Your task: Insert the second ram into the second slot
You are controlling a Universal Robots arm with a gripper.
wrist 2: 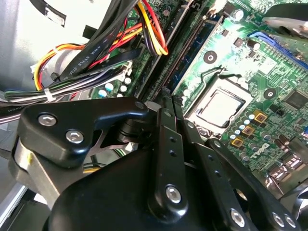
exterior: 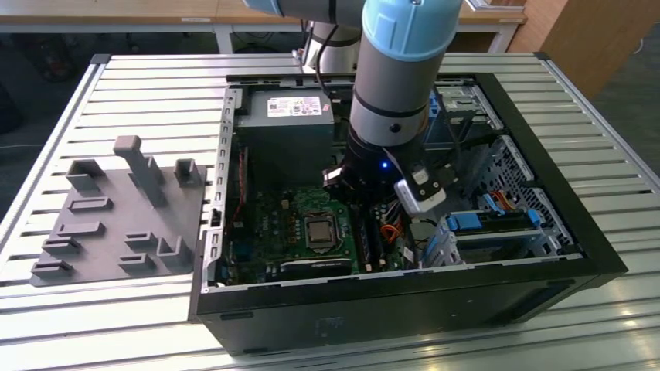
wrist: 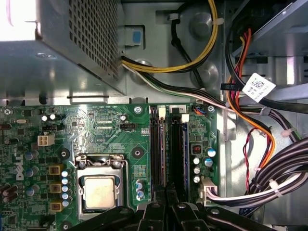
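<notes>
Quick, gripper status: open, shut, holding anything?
Gripper: fingers shut together over the motherboard's memory slots; whether a ram stick sits between them cannot be told.

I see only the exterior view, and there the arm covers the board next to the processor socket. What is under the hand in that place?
Observer: In the first wrist view the hand is over one end of the long black memory slots, which run side by side.
Operator: Are there cables near these slots?
Observer: Yes. A bundle of cables with white ties passes on the side away from the processor socket, apart from the slots.
Operator: And between the slots and the socket?
Observer: Green board with a few small round capacitors, nothing taller.
</notes>
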